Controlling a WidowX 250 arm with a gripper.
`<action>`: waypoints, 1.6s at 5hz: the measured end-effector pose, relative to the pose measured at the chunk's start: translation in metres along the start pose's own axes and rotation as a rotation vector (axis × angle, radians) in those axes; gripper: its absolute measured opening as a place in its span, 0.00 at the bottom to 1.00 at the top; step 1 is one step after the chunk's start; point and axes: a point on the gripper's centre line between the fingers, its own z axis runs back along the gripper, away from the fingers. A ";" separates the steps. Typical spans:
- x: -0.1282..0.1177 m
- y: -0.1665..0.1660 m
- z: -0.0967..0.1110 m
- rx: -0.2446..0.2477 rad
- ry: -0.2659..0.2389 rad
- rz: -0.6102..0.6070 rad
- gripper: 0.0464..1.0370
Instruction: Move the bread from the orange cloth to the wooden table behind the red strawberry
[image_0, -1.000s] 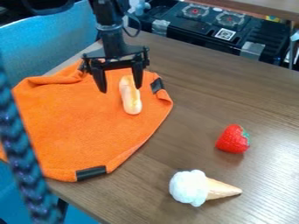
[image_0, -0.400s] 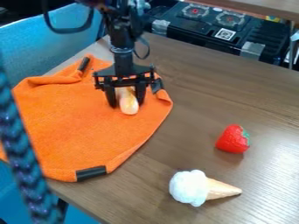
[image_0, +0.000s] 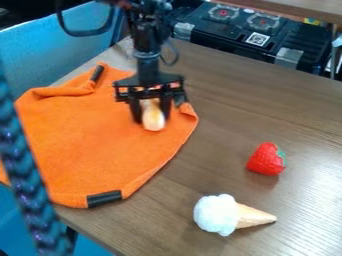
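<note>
Here's the toy bun on the right side of the orange cloth, its long axis running up and down the view, the rounded pale end pointing toward the camera and the far part tucked in under the gripper. And the gripper has it — two black fingers pinching the bun, one on its left side and one on its right, tips low beside the near end, pointing down at the cloth. The opening between them is about as wide as the bun, no more. Now the edges: a strip of orange lies between the bun and the cloth's right border, and that border slants down and left to a black strip at the bottom corner. Over on the far left corner, another dark strip sits beside a fold. Right of the cloth, brown wood of the table stretches well across to a red strawberry with its green leaves facing right, and nearer the camera an ice cream cone lies on its side, white scoop left, tip to the right. Beyond the table at the top stands a black case — and at the left, a blue chair flanks the cloth.
</note>
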 end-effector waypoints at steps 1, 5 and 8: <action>0.001 -0.013 0.008 -0.017 -0.006 -0.006 0.58; -0.046 -0.133 0.017 0.014 -0.045 -0.127 0.58; -0.060 -0.187 0.000 0.011 -0.074 -0.175 0.66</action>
